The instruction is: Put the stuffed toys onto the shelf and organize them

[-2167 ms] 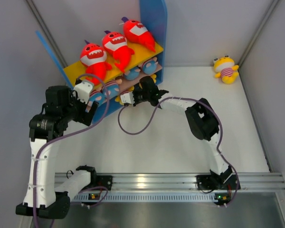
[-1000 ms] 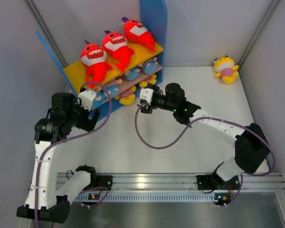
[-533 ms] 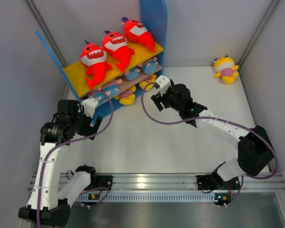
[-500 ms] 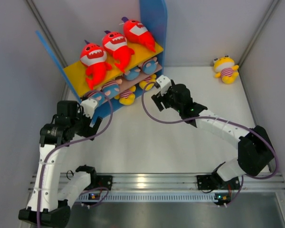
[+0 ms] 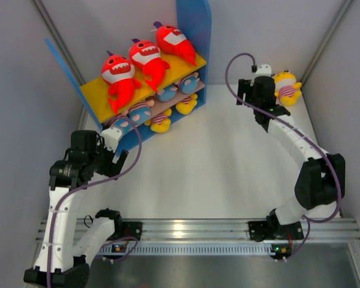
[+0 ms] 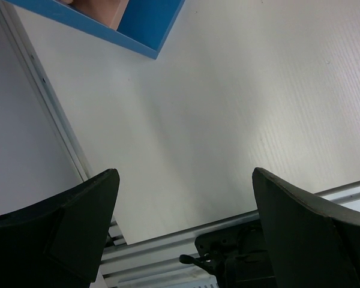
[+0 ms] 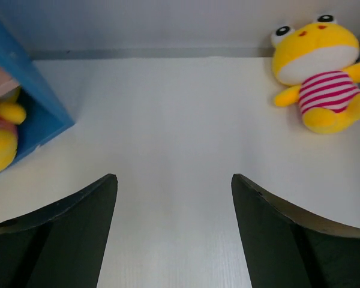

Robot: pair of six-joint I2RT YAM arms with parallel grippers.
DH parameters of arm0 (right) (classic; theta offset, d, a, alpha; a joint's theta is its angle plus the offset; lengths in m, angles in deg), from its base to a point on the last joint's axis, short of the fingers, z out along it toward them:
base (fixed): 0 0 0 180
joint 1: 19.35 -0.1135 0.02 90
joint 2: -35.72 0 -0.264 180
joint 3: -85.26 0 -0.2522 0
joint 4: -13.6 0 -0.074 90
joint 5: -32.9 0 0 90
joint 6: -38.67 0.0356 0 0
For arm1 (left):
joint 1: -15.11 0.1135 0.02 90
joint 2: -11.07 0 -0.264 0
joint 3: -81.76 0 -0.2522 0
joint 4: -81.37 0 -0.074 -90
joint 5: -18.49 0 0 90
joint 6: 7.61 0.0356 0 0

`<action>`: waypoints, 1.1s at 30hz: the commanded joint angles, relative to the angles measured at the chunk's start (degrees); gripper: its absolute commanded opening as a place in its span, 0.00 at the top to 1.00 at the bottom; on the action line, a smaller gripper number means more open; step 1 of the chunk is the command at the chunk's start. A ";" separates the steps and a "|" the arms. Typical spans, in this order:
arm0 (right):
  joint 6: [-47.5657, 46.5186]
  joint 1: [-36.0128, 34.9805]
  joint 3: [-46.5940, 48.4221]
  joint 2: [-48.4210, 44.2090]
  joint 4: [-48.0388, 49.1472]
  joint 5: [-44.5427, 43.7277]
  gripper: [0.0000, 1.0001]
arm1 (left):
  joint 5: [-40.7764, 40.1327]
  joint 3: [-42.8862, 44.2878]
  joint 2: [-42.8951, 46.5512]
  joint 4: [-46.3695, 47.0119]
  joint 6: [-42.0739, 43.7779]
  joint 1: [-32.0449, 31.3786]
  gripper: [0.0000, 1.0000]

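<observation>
From above, the shelf (image 5: pixel 195 36) stands at the far left of the bench (image 5: pixel 216 162), turned at a slant. Three red sharks (image 5: pixel 146 59) lie in a row on its yellow top board (image 5: pixel 95 91). Their white mouths face up, and each one lies long-ways from the back of the board to the front, tail at the front edge. Under them, striped dolls (image 5: pixel 160 120) sit packed along the lower board. One yellow doll (image 5: pixel 286 87) lies on the bench well apart from the shelf, off to its right by the far wall. It is on its back, head toward the wall and feet toward the near side. The right claw (image 5: pixel 256 90) hangs just beside this doll, on the side nearer the shelf. The left claw (image 5: pixel 111 153) hangs near the shelf's front left end. From the left wrist, the left claw (image 6: pixel 183 180) is spread wide with only bare bench between its fingers, and a blue corner of the shelf (image 6: pixel 150 24) shows at the top. From the right wrist, the right claw (image 7: pixel 174 180) is spread too and pinches nothing. The yellow doll (image 7: pixel 321 72) lies up at the right, head tipped toward the wall. The blue shelf end (image 7: pixel 24 102) is at the left, with a yellow toy (image 7: pixel 0 129) inside it.
</observation>
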 commanded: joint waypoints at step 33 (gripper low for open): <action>33.17 34.25 44.98 51.87 -0.54 16.76 0.73 | -0.99 6.53 -9.97 -0.41 -0.03 8.18 0.01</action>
